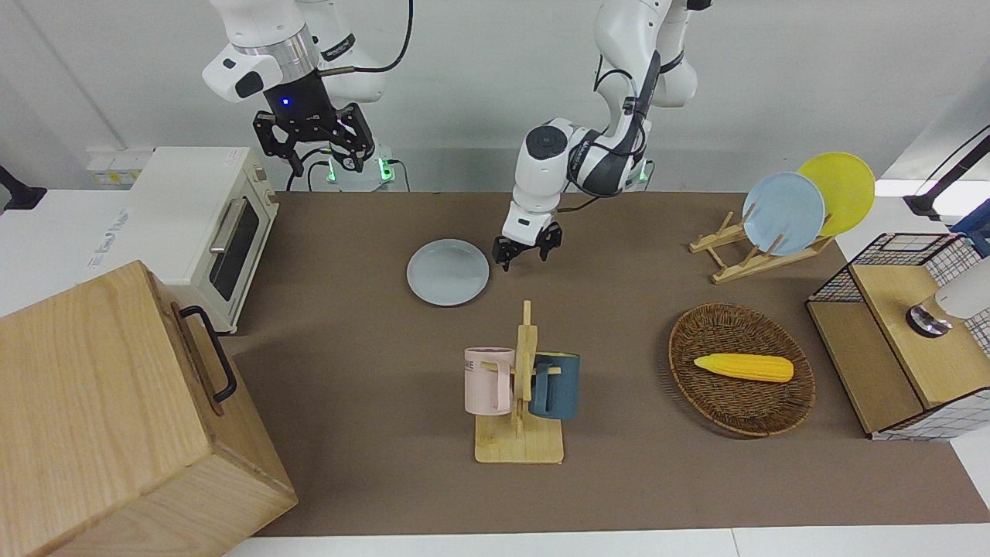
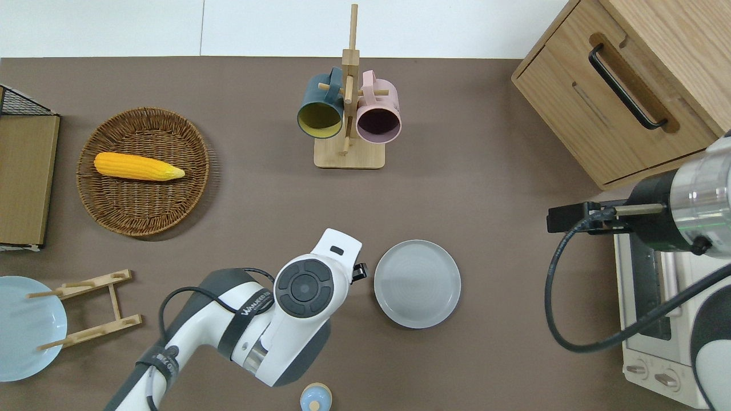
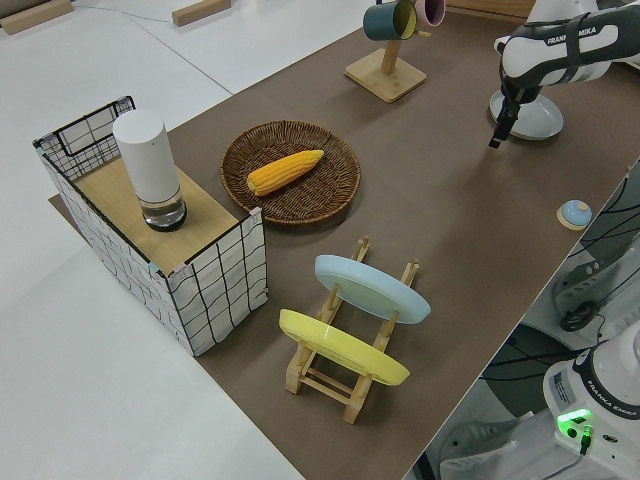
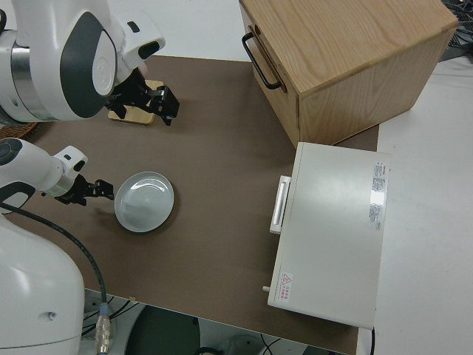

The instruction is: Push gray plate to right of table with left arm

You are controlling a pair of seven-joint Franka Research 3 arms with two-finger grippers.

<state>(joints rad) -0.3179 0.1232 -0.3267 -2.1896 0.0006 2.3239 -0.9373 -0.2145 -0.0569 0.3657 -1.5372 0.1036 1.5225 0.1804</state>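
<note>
1. Standing low over the matte brown table (image 1: 356, 348), the white left arm's small black gripper (image 1: 527, 254) hangs just beside the round, shallow, pale gray plate (image 1: 448, 271), on the plate's left-arm side, with its fingers spread apart and nothing between them; the overhead view shows it clear of the rim, not touching.
2. The gray plate lies flat on the table, roughly midway along its length and in the half nearer the robots.
3. Nearer the robots than the plate, a small round blue-and-tan knob-like object (image 2: 315, 398) sits on the table by the left arm's base.
4. Toward the right arm's end from the plate stands a white toaster oven (image 1: 203, 224) with a dark glass door; the right arm, with its silver ring and black wrist, is parked, its black gripper (image 1: 313, 136) showing fingers held apart.
5. Toward the left arm's end from the plate, a wooden rack (image 1: 742, 255) holds a bluer plate (image 1: 783, 212) and a yellow plate (image 1: 839, 189) on edge.
6. Farther from the robots than the plate stands a wooden mug tree (image 1: 522, 402) carrying a pink mug (image 1: 487, 381) and a dark teal mug (image 1: 555, 385).
7. Farther than the plate and toward the left arm's end, a round woven wicker basket (image 1: 727, 402) holds a yellow corn cob (image 1: 744, 367).
8. Farther than the plate, toward the right arm's end, sits a large light-wood box (image 1: 116, 433) with a black handle.
</note>
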